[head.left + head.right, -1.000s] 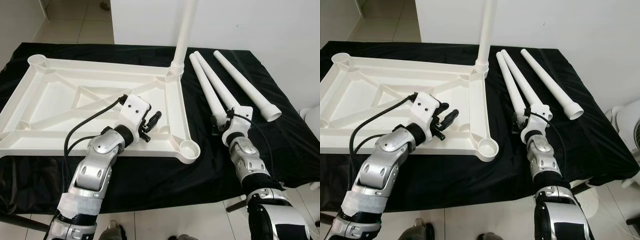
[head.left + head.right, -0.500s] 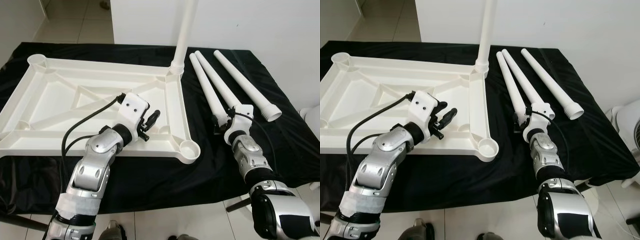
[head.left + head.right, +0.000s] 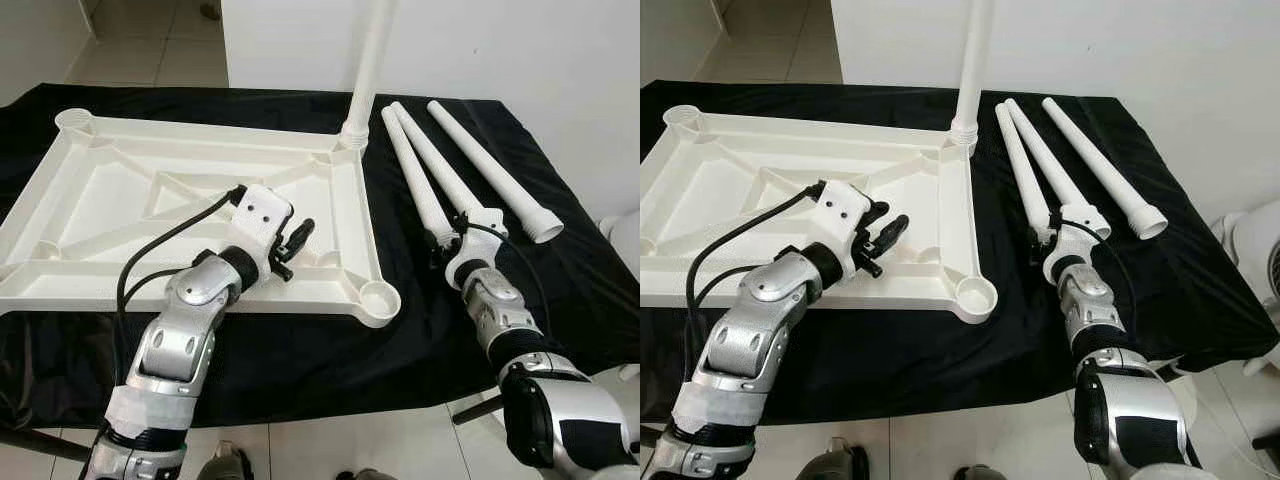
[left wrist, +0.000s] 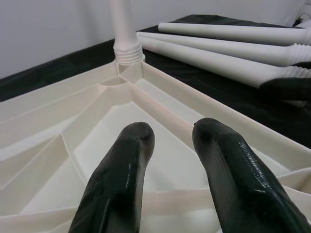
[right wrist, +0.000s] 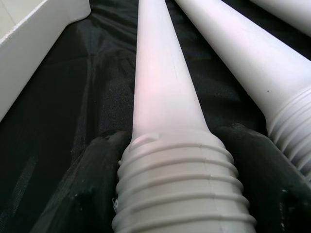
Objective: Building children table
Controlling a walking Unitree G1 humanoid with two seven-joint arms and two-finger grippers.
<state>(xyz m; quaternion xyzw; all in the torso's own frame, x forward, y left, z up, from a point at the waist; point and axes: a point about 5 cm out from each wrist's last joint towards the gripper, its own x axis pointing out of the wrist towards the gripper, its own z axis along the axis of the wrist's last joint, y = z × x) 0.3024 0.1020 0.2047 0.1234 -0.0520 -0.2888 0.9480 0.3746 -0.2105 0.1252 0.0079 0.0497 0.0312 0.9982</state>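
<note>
So the white tabletop [image 3: 190, 215] lies upside down across the left half of the black-draped table [image 3: 300, 350], one leg [image 3: 368, 60] already standing in its far right corner socket. Left gripper [image 3: 292, 243] hovers over the tabletop's near right part, fingers [image 4: 121, 174] slightly apart, empty. Three loose legs lie toward the right edge; right gripper [image 5: 177, 160] is clamped round the threaded end of the leftmost leg [image 5: 160, 87].
</note>
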